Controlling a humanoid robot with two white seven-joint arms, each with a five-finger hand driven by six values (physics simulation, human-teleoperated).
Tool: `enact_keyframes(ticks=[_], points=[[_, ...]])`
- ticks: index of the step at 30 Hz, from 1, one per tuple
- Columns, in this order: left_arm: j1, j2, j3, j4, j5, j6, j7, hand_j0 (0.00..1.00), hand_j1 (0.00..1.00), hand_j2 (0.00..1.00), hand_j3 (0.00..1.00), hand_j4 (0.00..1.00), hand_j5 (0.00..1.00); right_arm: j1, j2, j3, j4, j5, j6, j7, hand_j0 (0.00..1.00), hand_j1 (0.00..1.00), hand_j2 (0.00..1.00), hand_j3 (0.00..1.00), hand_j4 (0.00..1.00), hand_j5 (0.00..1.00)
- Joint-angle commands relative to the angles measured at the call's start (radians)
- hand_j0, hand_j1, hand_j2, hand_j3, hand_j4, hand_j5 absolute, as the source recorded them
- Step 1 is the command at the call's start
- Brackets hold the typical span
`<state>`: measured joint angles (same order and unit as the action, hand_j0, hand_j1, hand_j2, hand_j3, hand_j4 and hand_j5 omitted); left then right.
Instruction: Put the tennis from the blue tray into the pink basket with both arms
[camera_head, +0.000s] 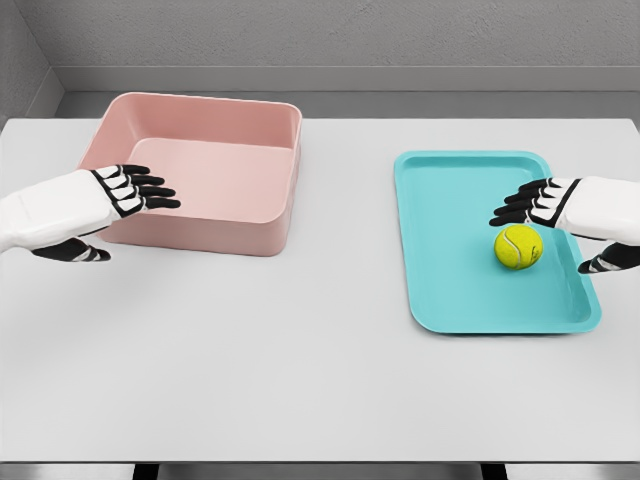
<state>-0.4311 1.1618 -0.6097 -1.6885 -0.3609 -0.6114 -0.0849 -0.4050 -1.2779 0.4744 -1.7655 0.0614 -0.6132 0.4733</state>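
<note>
Head view: the tennis ball lies near the blue tray's right edge, just below the spread, empty right hand. The left hand, fingers extended and empty, overlaps the pink basket's left wall; bare bench separates basket and tray.

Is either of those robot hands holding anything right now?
No. Both hands are open and hold nothing: the right hand hovers by the tennis ball, the left hand by the pink basket.

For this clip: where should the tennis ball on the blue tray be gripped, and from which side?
Probably from above and the right, across the widest part of the tennis ball. It is round, so no side is better; it lies free on the blue tray, and the open right hand hovers just above it.
</note>
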Motion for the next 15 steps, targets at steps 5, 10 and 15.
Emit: enact_keyframes(ticks=[5,10,15], points=[[0.0,0.004,0.001,-0.004,0.005,0.001,0.001,1.0,1.0,1.0,1.0,1.0,1.0,0.002,0.011,0.006,0.001,0.051,0.002,0.001,1.0,1.0,1.0,1.0,1.0,1.0],[0.0,0.006,0.001,-0.004,0.005,0.001,0.001,1.0,1.0,1.0,1.0,1.0,1.0,-0.023,0.106,0.039,0.015,0.218,0.002,-0.009,1.0,1.0,1.0,1.0,1.0,1.0],[0.014,0.006,-0.001,-0.004,0.005,0.001,0.001,1.0,1.0,1.0,1.0,1.0,1.0,-0.041,0.157,0.036,0.038,0.218,0.002,-0.061,1.0,1.0,1.0,1.0,1.0,1.0]])
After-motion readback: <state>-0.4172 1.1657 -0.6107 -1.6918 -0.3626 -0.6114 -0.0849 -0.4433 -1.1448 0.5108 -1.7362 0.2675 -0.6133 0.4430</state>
